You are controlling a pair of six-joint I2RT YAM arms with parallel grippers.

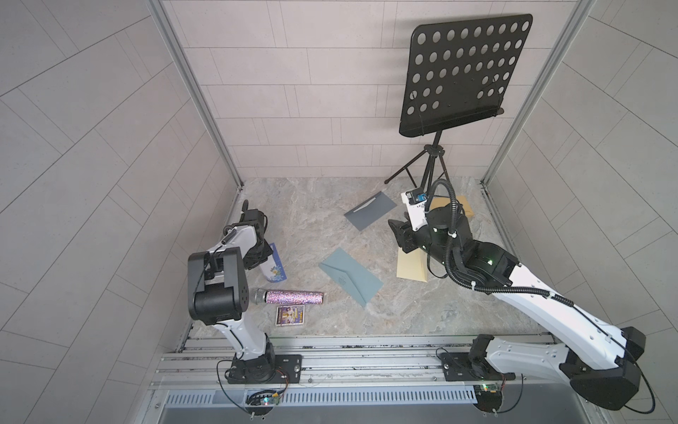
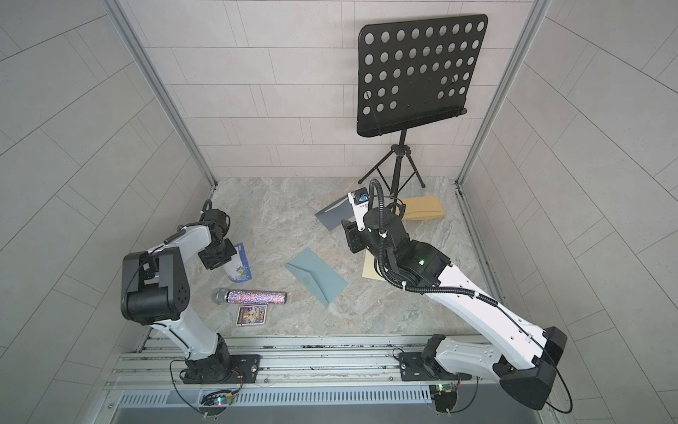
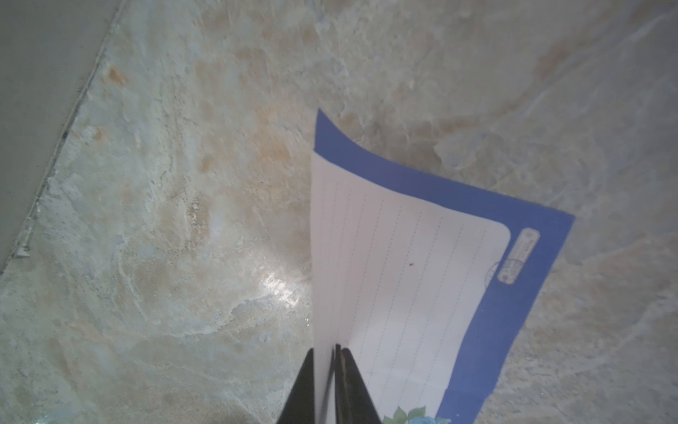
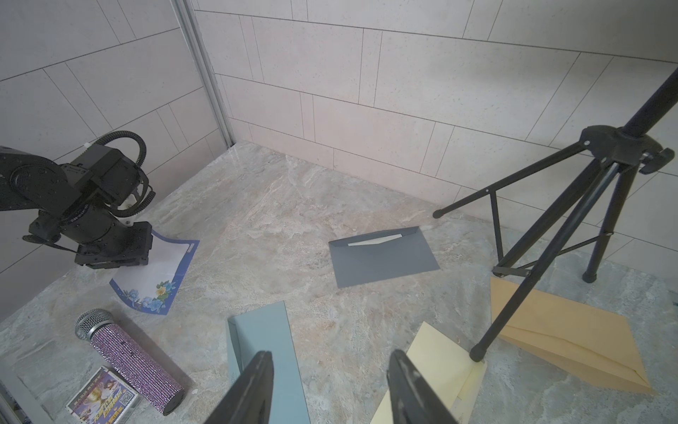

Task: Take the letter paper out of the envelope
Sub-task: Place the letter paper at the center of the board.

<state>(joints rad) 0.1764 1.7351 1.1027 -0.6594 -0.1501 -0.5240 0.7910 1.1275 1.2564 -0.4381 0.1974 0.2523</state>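
The letter paper (image 3: 403, 275) lies at the left side of the table (image 1: 293, 213), well apart from the blue-green envelope (image 1: 350, 275), with one edge between the barely parted jaws of the nearer left gripper (image 3: 327, 348), so whether it is pinched cannot be told, while the right gripper (image 4: 332, 353) hovers released and empty.

Left arm (image 1: 245, 334) folded, elbow high, wrist dropped steeply toward the table (image 1: 312, 205). Left gripper (image 3: 327, 348) low. Its fingers (image 3: 354, 385) are nearly together with a thin gap and the letter paper (image 3: 403, 275) edge between them; clamped or loose, can't tell. Right arm (image 1: 532, 279) stretched far forward, wrist angled down. Right gripper (image 4: 332, 354) is off the table, fingers (image 4: 253, 389) spread apart, empty.
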